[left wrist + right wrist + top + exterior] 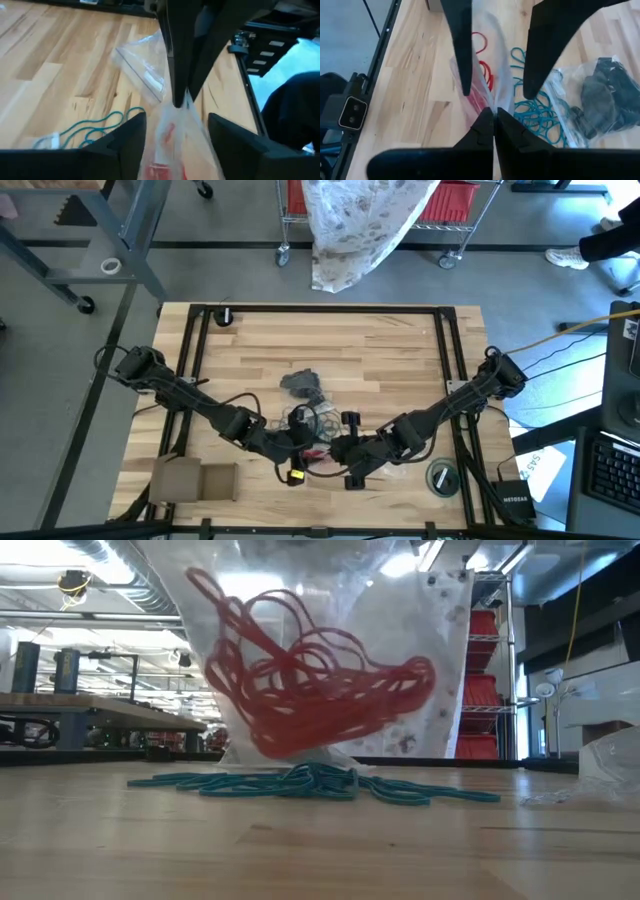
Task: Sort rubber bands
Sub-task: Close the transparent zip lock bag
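A clear plastic bag holding the red rubber bands hangs over the middle of the table. My right gripper is shut on it. My left gripper is open, and its two fingers stand on either side of the bag; whether they touch it I cannot tell. Teal rubber bands lie loose on the wood just beyond the bag. In the high view both grippers meet near the table's front centre. My right gripper pinches the bag's top edge between its two shut fingers, at their free ends. The fingers slant down from the table's right side. The bag hangs below them with the red bands gathered in its lower part, its bottom close to the table.
A clear bag of dark grey bands lies beyond the teal ones, and another clear bag lies nearby. Flat cardboard pieces sit at the front left and a round object at the front right. Bare wood stretches toward the far edge.
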